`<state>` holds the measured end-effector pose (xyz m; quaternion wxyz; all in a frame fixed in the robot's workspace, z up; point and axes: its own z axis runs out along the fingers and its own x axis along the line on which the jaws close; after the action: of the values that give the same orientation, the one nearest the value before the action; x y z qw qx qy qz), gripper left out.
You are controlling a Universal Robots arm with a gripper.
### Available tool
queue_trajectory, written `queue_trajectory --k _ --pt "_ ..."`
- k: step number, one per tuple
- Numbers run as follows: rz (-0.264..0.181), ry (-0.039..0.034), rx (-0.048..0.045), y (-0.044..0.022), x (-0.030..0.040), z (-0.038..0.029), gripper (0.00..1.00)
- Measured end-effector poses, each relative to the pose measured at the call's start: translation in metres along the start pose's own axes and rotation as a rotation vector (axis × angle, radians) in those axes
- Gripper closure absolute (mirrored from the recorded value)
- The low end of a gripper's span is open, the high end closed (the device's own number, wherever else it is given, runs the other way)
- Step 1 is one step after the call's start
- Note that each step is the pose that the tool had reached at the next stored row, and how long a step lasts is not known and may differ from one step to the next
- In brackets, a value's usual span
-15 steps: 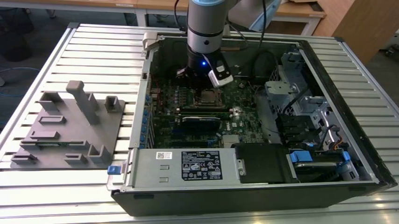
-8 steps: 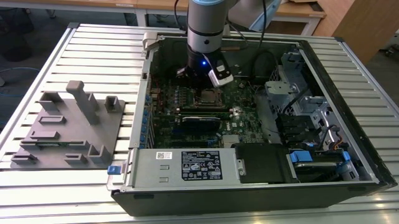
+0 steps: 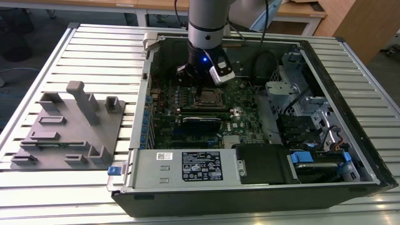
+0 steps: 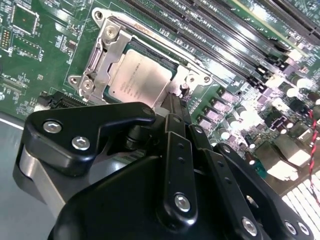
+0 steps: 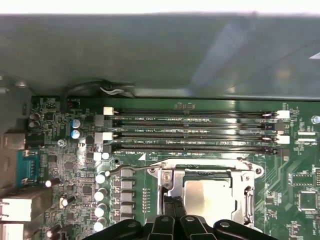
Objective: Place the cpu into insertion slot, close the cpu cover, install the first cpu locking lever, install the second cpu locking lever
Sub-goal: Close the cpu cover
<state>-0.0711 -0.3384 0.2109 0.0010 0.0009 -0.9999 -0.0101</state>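
Cpu [image 4: 140, 77] seen framed by cpu cover [image 4: 100, 60]; tool [image 4: 174, 106], tips apparently pressed together, poised at socket edge. Slip risked: locking lever [image 5: 134, 168] missed, circuit board [image 4: 50, 65] scratched.

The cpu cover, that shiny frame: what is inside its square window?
The dull silver top of the cpu shows through the window of the cpu cover. Whatever lies under the chip is covered and cannot be seen.

A dull silver square chip [image 4: 139, 77] sits in the dark square socket [image 4: 152, 51] on the green circuit board [image 4: 30, 60], with the thin silvery metal frame plate [image 4: 102, 55] lying around it. The black jointed gripper [image 4: 173, 102], its fingertips pressed together, hangs at the socket's edge, near the long black memory slots [image 4: 215, 35].
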Motion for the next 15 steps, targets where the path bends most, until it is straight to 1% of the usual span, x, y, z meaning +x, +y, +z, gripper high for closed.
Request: queue_trajectory --k 3,5,11,15 --pt "0.000 0.0000 0.0000 0.0001 0.0000 -0.0049 0.90" --pt "0.000 0.0000 0.0000 0.0002 0.0000 -0.0071 0.90" --pt "0.000 0.0000 0.0000 0.0002 -0.0001 -0.0074 0.90" --pt "0.000 0.0000 0.0000 0.0002 -0.0036 -0.0073 0.90"
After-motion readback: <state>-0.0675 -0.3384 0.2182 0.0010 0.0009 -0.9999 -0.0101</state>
